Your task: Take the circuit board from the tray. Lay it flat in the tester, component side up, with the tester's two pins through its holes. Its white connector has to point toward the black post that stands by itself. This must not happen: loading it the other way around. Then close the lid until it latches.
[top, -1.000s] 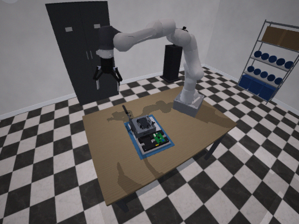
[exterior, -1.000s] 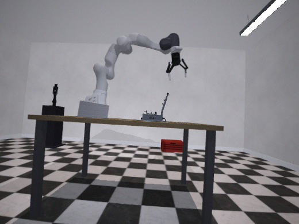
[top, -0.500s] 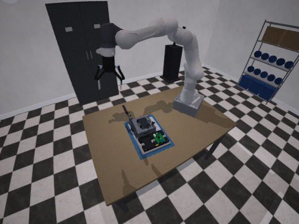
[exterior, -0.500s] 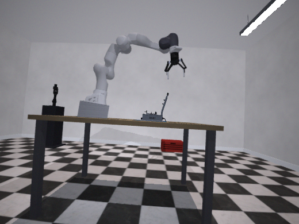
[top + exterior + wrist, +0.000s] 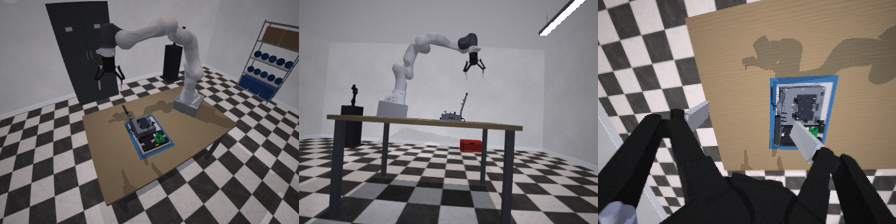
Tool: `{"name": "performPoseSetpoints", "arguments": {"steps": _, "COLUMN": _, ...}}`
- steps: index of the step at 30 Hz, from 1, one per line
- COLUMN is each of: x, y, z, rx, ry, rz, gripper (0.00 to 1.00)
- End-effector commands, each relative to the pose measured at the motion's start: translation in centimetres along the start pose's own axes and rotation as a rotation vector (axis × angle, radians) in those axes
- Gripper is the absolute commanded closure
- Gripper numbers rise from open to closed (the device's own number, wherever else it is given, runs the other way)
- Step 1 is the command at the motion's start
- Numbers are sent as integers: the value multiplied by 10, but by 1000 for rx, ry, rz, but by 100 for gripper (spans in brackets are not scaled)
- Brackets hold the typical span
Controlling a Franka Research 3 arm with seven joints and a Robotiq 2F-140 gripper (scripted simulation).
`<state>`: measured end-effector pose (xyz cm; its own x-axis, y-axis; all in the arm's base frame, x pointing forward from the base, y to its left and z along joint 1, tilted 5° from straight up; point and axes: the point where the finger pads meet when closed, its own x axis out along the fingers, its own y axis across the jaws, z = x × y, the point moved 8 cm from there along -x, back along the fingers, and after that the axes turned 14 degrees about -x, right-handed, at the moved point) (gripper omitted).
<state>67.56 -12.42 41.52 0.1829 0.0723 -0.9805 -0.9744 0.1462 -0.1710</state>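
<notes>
The green circuit board lies in the black tray, at its right part in the top view; in the wrist view a fingertip partly covers it. The grey tester stands beside the tray. Its lid stands open, nearly upright. My gripper is wide open and empty, high above the table and off to the lid's side of the tester. The board's white connector, the tester's pins and the lone black post are too small to tell.
Tester and tray sit on a blue mat on the wooden table. The arm's base stands at another side of the table. The raised lid sticks up beside the tester.
</notes>
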Motion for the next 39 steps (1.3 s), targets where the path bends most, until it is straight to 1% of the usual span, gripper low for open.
{"name": "performPoseSetpoints", "arguments": {"steps": 1, "x": 2, "y": 1, "z": 0, "rx": -16, "ry": 1, "rz": 5, "gripper": 0}}
{"name": "performPoseSetpoints", "arguments": {"steps": 2, "x": -11, "y": 16, "z": 20, "rx": -179, "ry": 3, "rz": 32, "gripper": 0}}
{"name": "performPoseSetpoints", "arguments": {"steps": 27, "x": -11, "y": 16, "z": 20, "rx": -179, "ry": 3, "rz": 32, "gripper": 0}}
{"name": "performPoseSetpoints", "arguments": {"steps": 28, "x": -25, "y": 32, "z": 39, "rx": -348, "ry": 4, "rz": 60, "gripper": 0}}
{"name": "performPoseSetpoints", "arguments": {"steps": 39, "x": -25, "y": 32, "z": 39, "rx": -348, "ry": 4, "rz": 60, "gripper": 0}}
